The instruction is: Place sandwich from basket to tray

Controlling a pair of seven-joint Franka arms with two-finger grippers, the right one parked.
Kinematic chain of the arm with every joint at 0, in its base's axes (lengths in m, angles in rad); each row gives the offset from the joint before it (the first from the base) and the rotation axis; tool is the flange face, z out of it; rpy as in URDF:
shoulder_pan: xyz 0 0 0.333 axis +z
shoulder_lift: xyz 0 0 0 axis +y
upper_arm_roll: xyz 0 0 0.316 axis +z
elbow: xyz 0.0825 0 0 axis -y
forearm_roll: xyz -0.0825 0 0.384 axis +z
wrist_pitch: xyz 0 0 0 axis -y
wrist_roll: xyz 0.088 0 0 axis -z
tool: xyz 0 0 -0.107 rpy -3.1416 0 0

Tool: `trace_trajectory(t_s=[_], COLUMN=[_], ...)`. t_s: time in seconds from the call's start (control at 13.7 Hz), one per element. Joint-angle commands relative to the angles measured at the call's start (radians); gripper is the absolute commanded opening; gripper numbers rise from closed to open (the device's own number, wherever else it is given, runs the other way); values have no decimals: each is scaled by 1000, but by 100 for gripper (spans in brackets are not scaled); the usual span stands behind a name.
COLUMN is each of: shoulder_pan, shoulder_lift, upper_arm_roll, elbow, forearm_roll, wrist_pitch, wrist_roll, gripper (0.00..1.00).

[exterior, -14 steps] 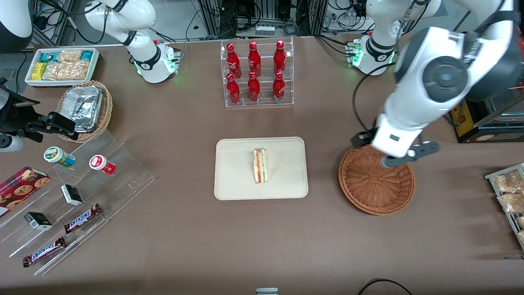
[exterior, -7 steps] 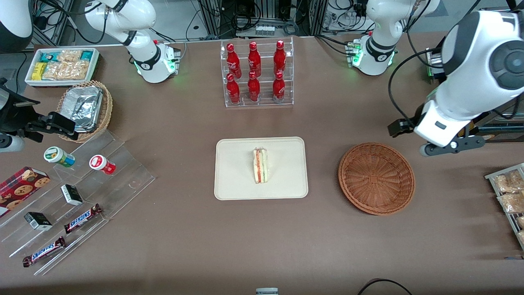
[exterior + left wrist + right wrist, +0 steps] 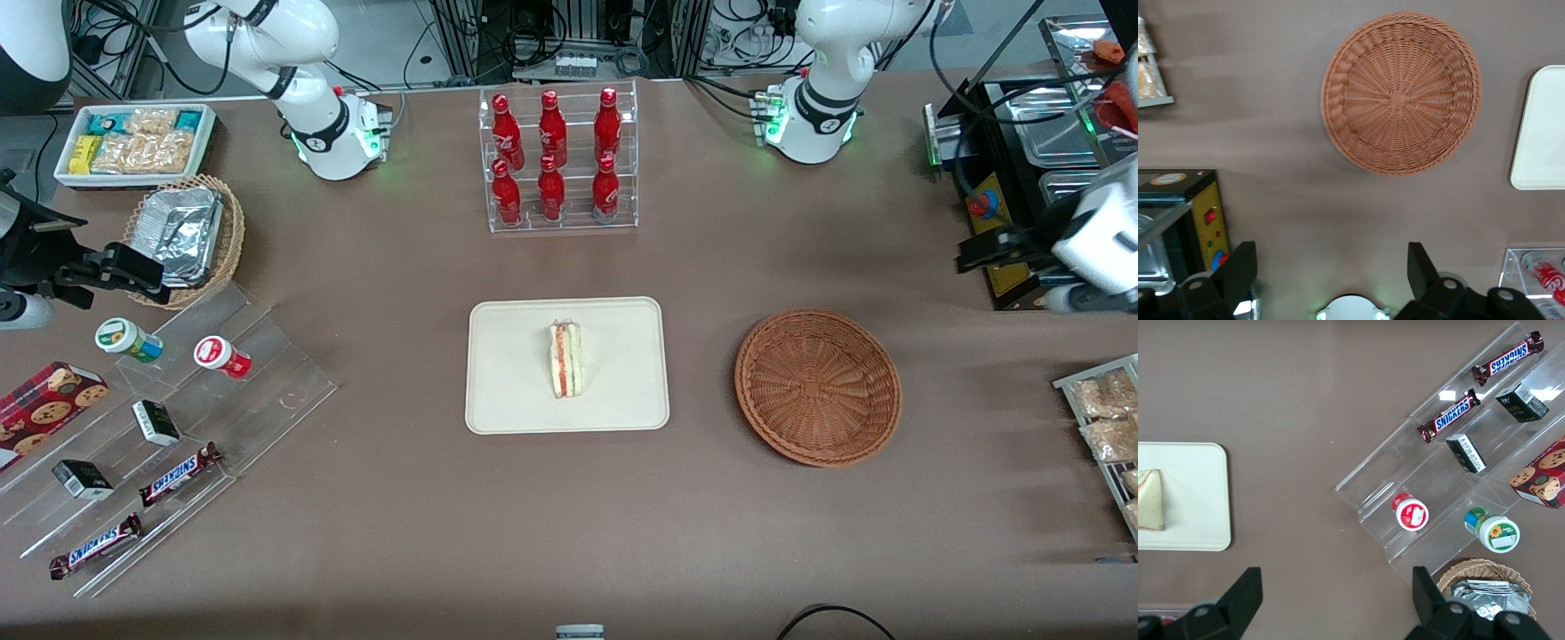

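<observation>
Sandwich (image 3: pixel 564 359), a pale bread wedge with red and green filling showing along one edge, lies near the middle of the cream-beige tray (image 3: pixel 507 391), clear of the low rim on every side. The tray, flat with rounded corners, sits at the centre of the brown cloth-covered surface (image 3: pixel 569 533). Beside it, toward the working arm's end, rests the round reddish-brown basket (image 3: pixel 818 387), its tight wicker weave spiralling out from a small square at the base; nothing lies in it. A bare strip of cloth separates basket and tray, and a broad open stretch of surface runs between both and the front camera.

The end effector (image 3: pixel 1331 267) hangs high at the working arm's edge of the surface, well apart from the basket and near a black and yellow control box (image 3: pixel 1000 236). Its two dark fingers (image 3: pixel 1238 270) stand wide apart with nothing between them.

Farther from the front camera than the tray, a clear acrylic rack (image 3: pixel 560 160) holds six red bottles in two tiers. Toward the parked arm's end, a stepped clear acrylic stand (image 3: pixel 267 391) carries chocolate bars, small dark boxes and two round tubs, with a lighter wicker basket of foil containers (image 3: pixel 182 236) just beside it.
</observation>
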Motion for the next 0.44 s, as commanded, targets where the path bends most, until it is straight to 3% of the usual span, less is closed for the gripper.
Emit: trace_trajectory(t_s=[0.0, 0.36], shoulder_pan=[-26, -27], shoulder_lift=[-50, -32], upper_arm_roll=[41, 29], elbow=[-28, 9], forearm_roll=[1, 24], wrist_pitch=[-5, -5], wrist_roll=[31, -10], gripper=[99, 99])
